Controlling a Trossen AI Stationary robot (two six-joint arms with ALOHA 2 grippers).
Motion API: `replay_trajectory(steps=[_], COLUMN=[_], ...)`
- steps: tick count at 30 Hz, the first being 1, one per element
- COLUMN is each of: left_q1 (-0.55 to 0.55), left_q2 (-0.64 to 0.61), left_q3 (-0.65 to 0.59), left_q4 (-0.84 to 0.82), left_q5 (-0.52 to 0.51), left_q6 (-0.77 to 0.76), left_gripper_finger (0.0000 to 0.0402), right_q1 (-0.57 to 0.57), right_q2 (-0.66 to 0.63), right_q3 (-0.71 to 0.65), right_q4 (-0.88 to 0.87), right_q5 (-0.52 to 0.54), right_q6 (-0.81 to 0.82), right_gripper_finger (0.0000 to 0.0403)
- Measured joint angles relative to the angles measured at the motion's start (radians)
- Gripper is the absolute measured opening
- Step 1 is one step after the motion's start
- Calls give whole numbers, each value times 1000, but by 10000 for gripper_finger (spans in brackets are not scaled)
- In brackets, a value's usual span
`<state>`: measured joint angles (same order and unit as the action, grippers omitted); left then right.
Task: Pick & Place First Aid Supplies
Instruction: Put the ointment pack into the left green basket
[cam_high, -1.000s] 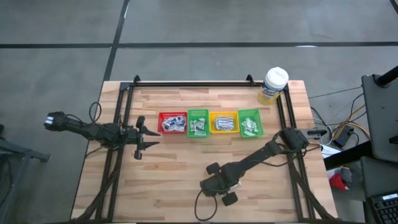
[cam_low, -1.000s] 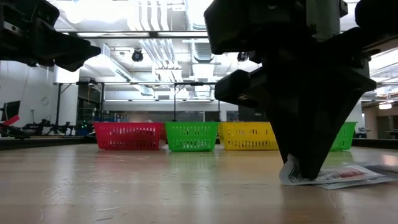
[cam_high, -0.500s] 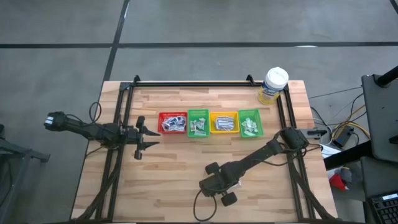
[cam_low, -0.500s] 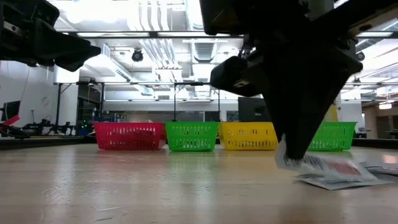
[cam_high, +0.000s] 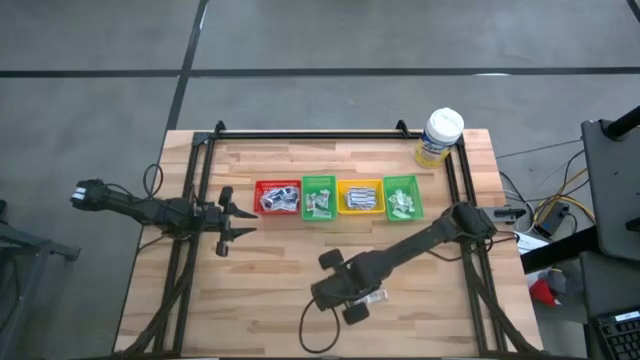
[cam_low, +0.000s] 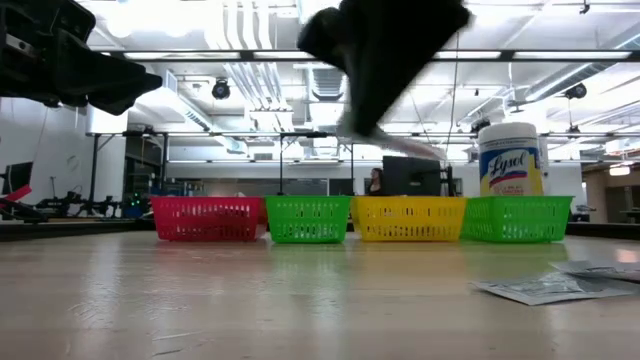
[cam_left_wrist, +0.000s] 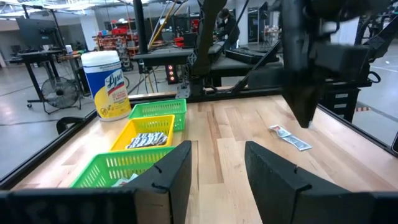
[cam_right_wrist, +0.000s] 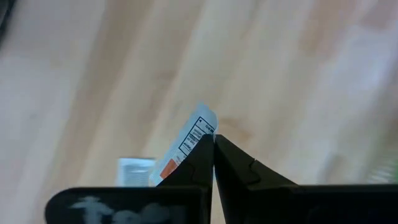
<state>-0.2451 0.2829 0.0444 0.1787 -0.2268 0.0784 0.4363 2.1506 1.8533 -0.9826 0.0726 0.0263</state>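
My right gripper (cam_high: 330, 292) hangs over the near middle of the table, shut on a small white printed packet (cam_right_wrist: 198, 132), one of the first aid supplies. In the low view it is a blurred dark shape (cam_low: 368, 118) high above the wood. Other packets (cam_low: 548, 288) lie flat on the table below it; the high view shows one (cam_high: 372, 297) beside the gripper. My left gripper (cam_high: 228, 222) waits open at the table's left, pointing level toward the bins. My right gripper pinches the white packet between its two fingertips, which meet on the packet's edge (cam_right_wrist: 205, 138). The fingers come from above, slanting down. The packet sticks out past the tips, lifted clear of the table.
A row of small bins stands across the table's middle: red (cam_high: 277, 197), green (cam_high: 319, 198), yellow (cam_high: 360, 196) and green (cam_high: 402, 197), each holding packets. A white-capped wipes bottle (cam_high: 440, 135) stands at the far right corner. A black frame rail (cam_high: 190, 250) runs along each side.
My right gripper has risen well above the table and shifted a little toward its left edge, carrying one packet up with it. That packet has been lifted clear, while the other packets have stayed flat on the wood.
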Motion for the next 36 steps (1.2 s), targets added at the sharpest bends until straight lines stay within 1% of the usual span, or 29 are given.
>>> replay_trajectory(steps=[6, 9, 14, 17, 22, 27, 36], left_q1=[0, 0, 0, 0, 0, 0, 0], left_q2=[0, 0, 0, 0, 0, 0, 0], left_q3=[0, 0, 0, 0, 0, 0, 0], left_q4=[0, 0, 0, 0, 0, 0, 0], left_q5=[0, 0, 0, 0, 0, 0, 0], left_q6=[0, 0, 0, 0, 0, 0, 0], left_gripper_finger=[151, 151, 151, 151, 151, 151, 151], right_q1=[-19, -32, -63, -95, -159, -235, -361], right_q2=[-1, -2, -5, -6, -6, -9, -28], right_q3=[93, 124, 142, 142, 140, 140, 139], right_q4=[-65, -69, -70, -69, -69, -69, -61], right_q5=[234, 356, 498, 535, 538, 586, 585], right_q6=[-34, -53, -59, -39, 26, 106, 291], right_gripper_finger=[8, 8, 8, 8, 8, 8, 8])
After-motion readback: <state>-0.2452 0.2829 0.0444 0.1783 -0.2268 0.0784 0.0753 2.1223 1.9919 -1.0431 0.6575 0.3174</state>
